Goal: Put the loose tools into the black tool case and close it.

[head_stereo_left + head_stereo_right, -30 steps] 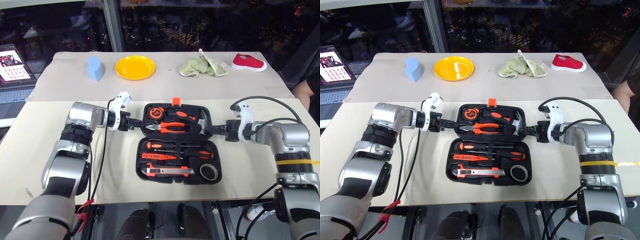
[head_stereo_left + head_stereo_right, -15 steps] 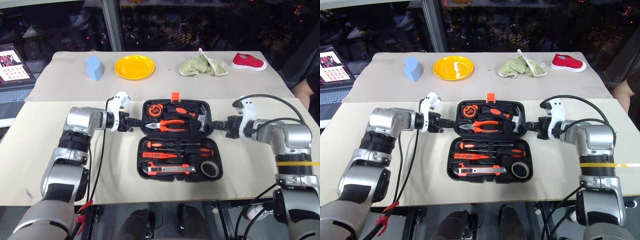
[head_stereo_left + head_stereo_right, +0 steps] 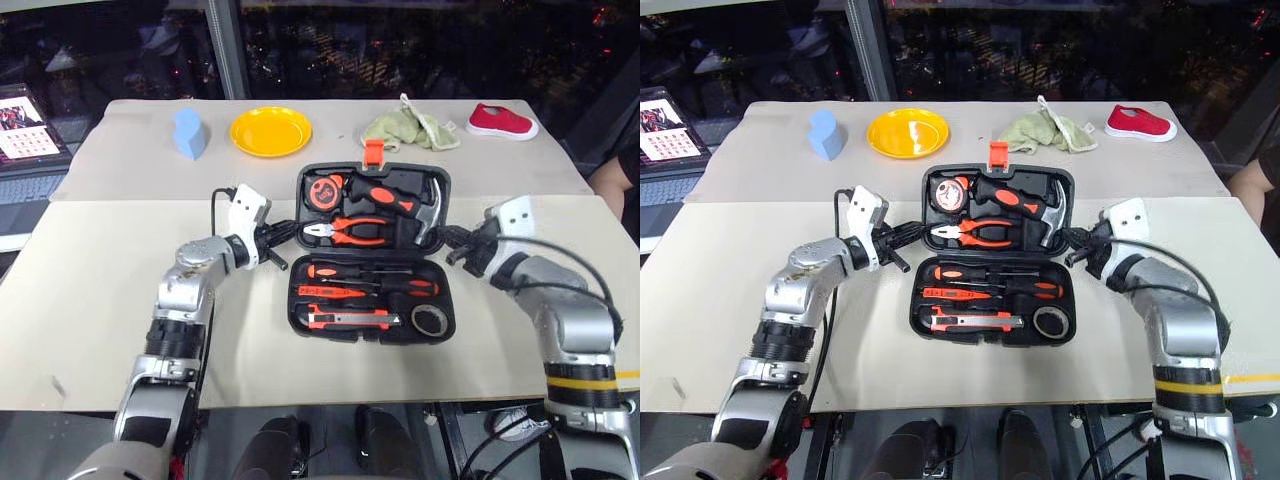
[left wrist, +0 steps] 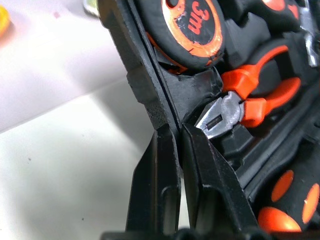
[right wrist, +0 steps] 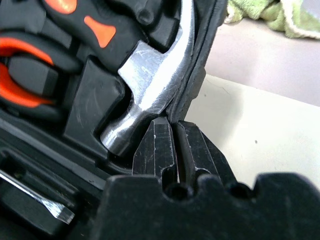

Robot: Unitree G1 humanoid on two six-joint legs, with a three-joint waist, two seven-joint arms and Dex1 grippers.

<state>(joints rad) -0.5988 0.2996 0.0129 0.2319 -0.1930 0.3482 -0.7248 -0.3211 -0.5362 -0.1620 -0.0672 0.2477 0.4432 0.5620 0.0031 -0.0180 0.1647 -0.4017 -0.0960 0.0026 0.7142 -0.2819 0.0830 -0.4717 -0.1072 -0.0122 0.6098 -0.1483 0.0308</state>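
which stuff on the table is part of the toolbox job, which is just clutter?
Job:
- black tool case, open, lid half raised
- utility knife
- two screwdrivers
- orange tester screwdriver
- tape roll
- left tool and right tool, shut on the lid's side edges

Clutter:
- yellow plate
- blue block
- green cloth
- red shoe

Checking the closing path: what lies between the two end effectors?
The raised lid of the black tool case, holding tape measure, pliers and hammer, spans left end effector to right end effector in the left eye view.
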